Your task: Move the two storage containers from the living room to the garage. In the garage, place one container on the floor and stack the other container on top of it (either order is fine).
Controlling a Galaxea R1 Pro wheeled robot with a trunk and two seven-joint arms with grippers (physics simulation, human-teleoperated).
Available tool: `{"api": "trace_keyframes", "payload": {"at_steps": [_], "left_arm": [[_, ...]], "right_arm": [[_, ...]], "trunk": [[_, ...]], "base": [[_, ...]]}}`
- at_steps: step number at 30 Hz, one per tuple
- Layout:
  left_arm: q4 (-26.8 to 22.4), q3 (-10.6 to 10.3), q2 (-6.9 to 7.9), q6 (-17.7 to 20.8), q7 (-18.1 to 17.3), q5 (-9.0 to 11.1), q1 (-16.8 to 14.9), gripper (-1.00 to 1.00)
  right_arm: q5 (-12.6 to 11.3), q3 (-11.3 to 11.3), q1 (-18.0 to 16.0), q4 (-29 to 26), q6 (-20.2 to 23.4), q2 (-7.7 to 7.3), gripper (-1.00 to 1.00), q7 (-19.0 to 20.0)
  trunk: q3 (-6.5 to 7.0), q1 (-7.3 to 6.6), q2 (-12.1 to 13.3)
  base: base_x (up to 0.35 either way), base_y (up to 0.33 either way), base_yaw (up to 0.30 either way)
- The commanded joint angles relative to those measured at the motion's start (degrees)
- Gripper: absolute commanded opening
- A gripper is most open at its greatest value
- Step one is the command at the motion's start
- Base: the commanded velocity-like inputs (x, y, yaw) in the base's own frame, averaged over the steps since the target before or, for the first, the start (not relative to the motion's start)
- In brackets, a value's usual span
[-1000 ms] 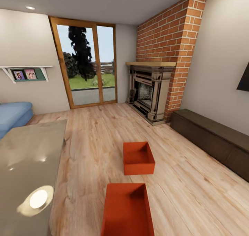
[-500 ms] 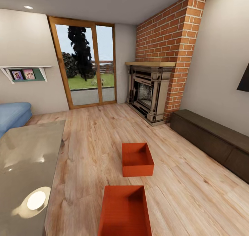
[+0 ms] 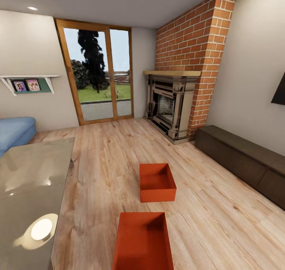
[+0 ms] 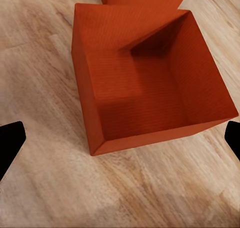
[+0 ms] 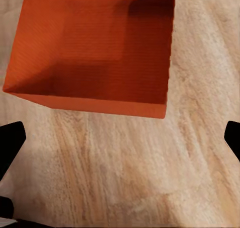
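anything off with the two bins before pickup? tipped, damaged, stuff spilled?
Nothing stands out. The near storage container and the far storage container both sit upright and empty on the wood-plank floor, apart from each other, walls straight, no spill. Both grippers hang open above the floor beside the near one.

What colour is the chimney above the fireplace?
Red brick with pale mortar, clearest in the head view.

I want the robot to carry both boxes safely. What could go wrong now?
The near orange-red open-top bin has thin straight walls, so a pinch on one wall could slip or tip it. The glass-topped table stands close on the left; a swinging arm might bump it. The far orange-red bin lies just ahead on the wood-plank floor; rolling forward could push it.
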Motion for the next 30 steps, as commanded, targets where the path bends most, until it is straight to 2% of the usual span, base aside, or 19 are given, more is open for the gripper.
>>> {"api": "trace_keyframes", "payload": {"at_steps": [1,3,4,6,8,10,14,19,23,25,30], "left_arm": [[-0.3,0.2,0.02,0.2,-0.5,0.5,0.0,1.00],[-2.7,0.1,0.03,0.3,0.1,0.6,0.0,1.00],[-3.3,0.1,0.03,0.4,0.6,0.6,0.0,1.00],[-4.2,0.1,0.00,0.5,2.2,0.6,0.0,1.00],[-5.3,0.0,-0.03,0.5,7.7,0.7,0.0,1.00],[-5.7,-0.1,-0.09,0.6,11.4,0.7,0.0,1.00],[-6.5,-0.2,-0.44,1.8,14.5,0.8,0.0,1.00],[-8.7,-0.2,-1.17,6.4,15.5,0.7,0.0,1.00],[-9.4,-0.2,-1.39,8.4,15.8,0.6,0.0,1.00],[-9.7,-0.2,-1.49,9.0,16.0,0.6,0.0,1.00],[-9.7,-0.1,-1.53,6.9,16.2,0.6,0.0,1.00]], "right_arm": [[0.1,0.0,-0.6,0.3,0.0,0.69,1.00,-1.1],[0.2,0.0,-3.7,1.9,0.1,2.40,1.00,-6.8],[0.2,0.0,-4.6,2.4,0.2,2.65,1.00,-8.0],[0.3,0.1,-6.5,4.1,0.2,3.03,1.00,-10.0],[0.3,0.1,-11.3,9.3,0.3,3.72,1.00,-12.1],[0.3,0.1,-15.2,14.6,0.2,4.43,1.00,-13.0],[0.4,0.1,-19.7,20.9,0.0,4.99,1.00,-15.7],[0.4,0.1,-21.5,23.1,0.1,5.12,1.00,-18.4],[0.4,0.1,-22.0,23.8,0.1,5.16,1.00,-19.3],[0.4,0.1,-22.3,24.2,0.1,5.05,1.00,-19.7],[0.4,0.1,-22.3,24.6,-0.1,4.95,1.00,-19.6]], "trunk": [[-0.06,0.00,0.0],[-0.06,0.00,0.0],[-0.06,0.00,0.0],[-0.06,0.00,0.0],[-0.06,0.00,0.0],[-0.06,0.00,0.0],[-0.06,0.00,0.0],[-0.06,0.00,0.0],[-0.06,0.00,0.0],[-0.06,0.00,0.0],[-0.06,0.00,0.0]], "base": [[0.000,0.000,0.000],[0.000,0.000,0.000],[0.000,0.000,0.000],[0.000,0.000,0.000],[0.000,0.000,0.000],[0.000,0.000,0.000],[0.000,0.000,0.000],[0.000,0.000,0.000],[0.000,0.000,0.000],[0.000,0.000,0.000],[0.000,0.000,0.000]]}}
